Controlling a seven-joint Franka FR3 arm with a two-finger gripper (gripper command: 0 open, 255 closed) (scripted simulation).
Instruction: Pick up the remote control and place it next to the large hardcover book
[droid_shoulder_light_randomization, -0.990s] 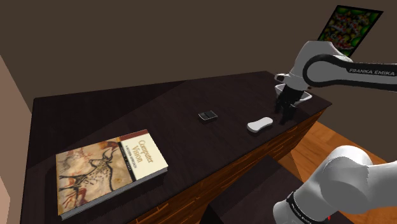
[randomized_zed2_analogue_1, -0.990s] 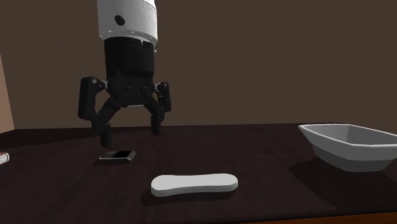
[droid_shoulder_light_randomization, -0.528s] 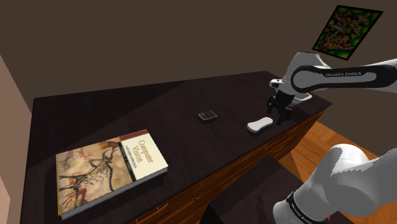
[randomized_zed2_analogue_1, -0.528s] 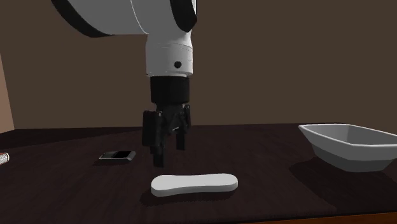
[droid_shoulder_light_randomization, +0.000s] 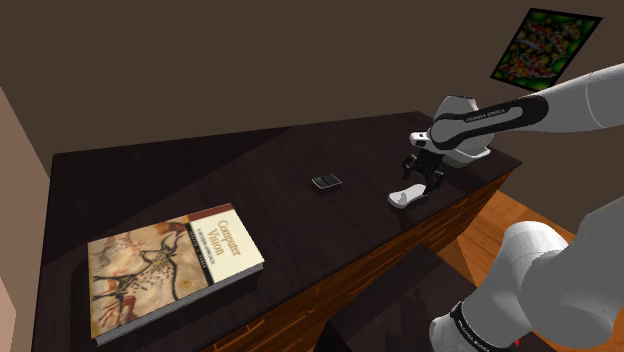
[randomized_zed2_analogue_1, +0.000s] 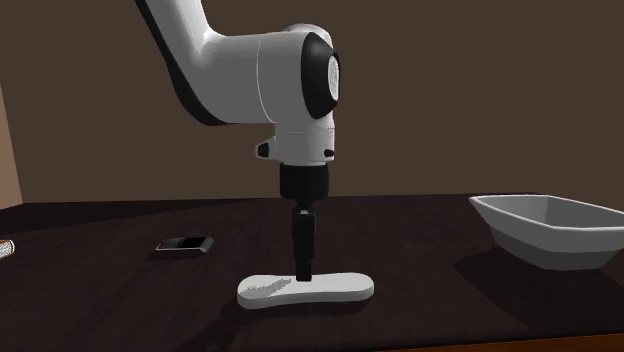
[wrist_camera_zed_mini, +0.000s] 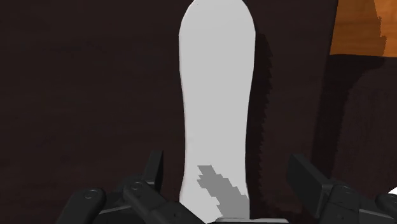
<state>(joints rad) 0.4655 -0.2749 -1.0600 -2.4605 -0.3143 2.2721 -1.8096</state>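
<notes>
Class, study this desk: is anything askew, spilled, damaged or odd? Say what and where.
Nothing stands out. The white remote lies flat on the dark table between the open fingers of the gripper; the book, white bowl and small dark device rest flat, nothing spilled.

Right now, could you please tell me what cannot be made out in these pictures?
- Second exterior view: the gripper stands edge-on, so one finger hides the other and their gap.
- Wrist view: the white remote has its near end hidden by the gripper's body.
- Second exterior view: the grey bowl is cut by the right edge.
- Shoulder view: the small dark flat object is too small to identify.
</notes>
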